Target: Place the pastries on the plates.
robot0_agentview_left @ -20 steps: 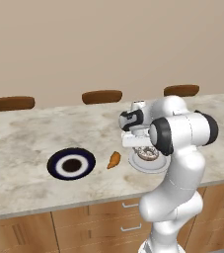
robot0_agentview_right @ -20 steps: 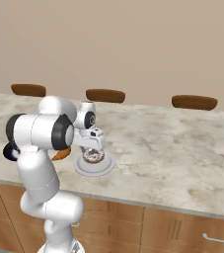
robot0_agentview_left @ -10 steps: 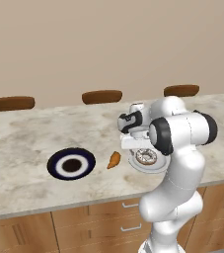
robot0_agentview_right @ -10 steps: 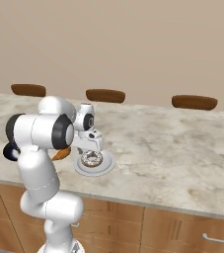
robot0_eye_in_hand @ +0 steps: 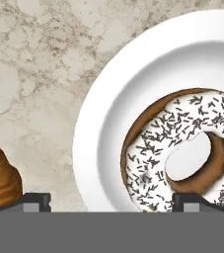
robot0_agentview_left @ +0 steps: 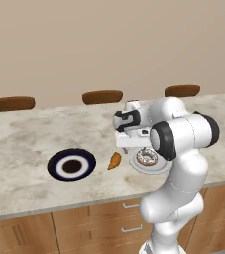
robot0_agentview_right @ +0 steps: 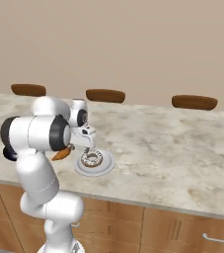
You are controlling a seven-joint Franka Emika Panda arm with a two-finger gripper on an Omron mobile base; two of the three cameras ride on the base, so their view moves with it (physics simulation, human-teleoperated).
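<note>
Marble counter (robot0_agentview_left: 25,144), beige wall behind.
Your gripper (robot0_eye_in_hand: 111,201) hangs spread wide and empty, straddling white plate's (robot0_eye_in_hand: 108,118) rim; donut (robot0_eye_in_hand: 182,150) lies on it, croissant (robot0_eye_in_hand: 0,178) beside.

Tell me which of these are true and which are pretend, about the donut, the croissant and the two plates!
1. The donut lies on the white plate. True.
2. The croissant is on the dark blue plate. False: it lies on the counter, between the two plates.
3. The gripper is holding the donut up in the air. False: the gripper is open and empty, and the donut rests on the plate.
4. The dark blue plate has nothing on it. True.
5. The donut has dark sprinkles on white icing. True.
</note>
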